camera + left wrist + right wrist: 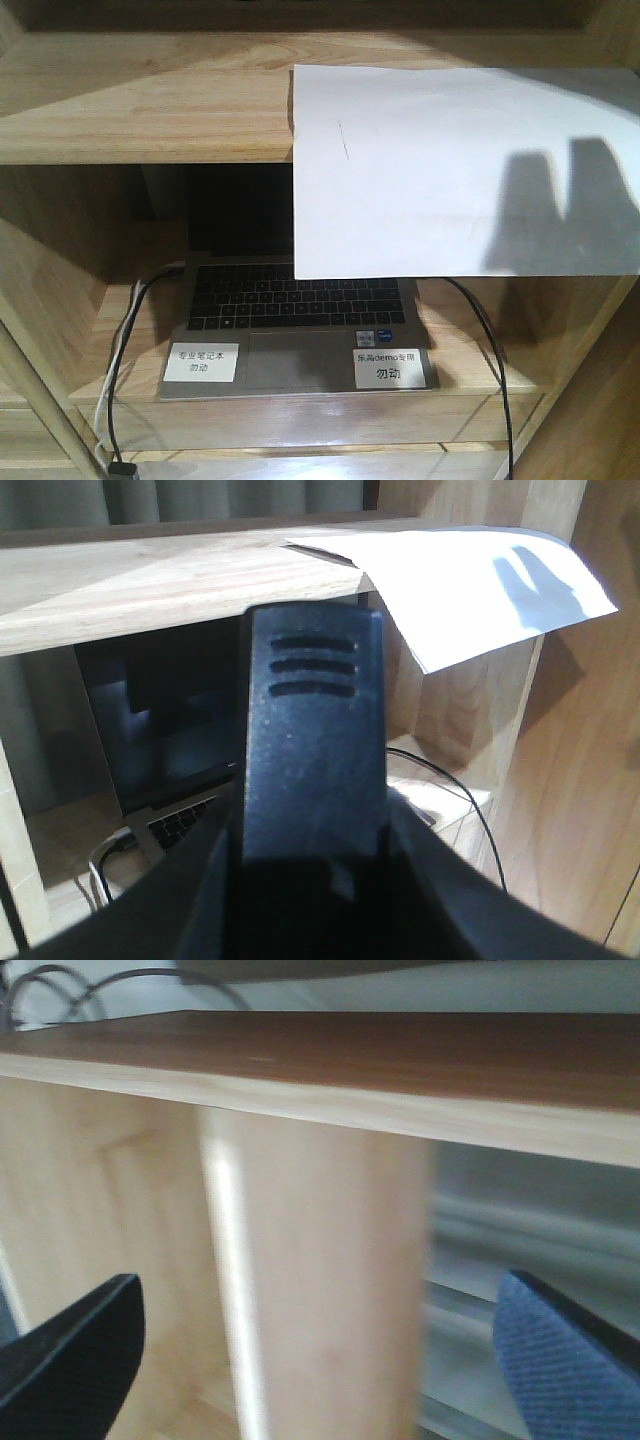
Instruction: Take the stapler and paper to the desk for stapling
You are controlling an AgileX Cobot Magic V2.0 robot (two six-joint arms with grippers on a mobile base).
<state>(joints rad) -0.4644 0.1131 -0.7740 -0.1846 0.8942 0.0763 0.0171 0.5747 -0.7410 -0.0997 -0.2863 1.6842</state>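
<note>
Left pincer (315, 905), left wrist view: closed on a black ridged block standing upright in it, probably the stapler (315, 750); no orange patch shows from here.
Paper (470, 590), same view: up on the shelf (150, 590), to the right, its near corner hanging past the edge.
Right pincer (320, 1360), right wrist view: fingers wide apart, nothing between them; the picture is blurred, with a board edge above.
Front view: the sheet lies flat and overhangs the open laptop (300, 310); two finger-shaped shadows fall on its right part.
Tabletop: not seen in any view.
Risk, push: a low approach may shove the thin sheet back instead of pinching it.
Risk, drop: a weak pinch on the overhang may let it slide onto the laptop or crease.
Risk, stapler: how firmly it is gripped is hidden, so tilting the arm could loosen it.
</note>
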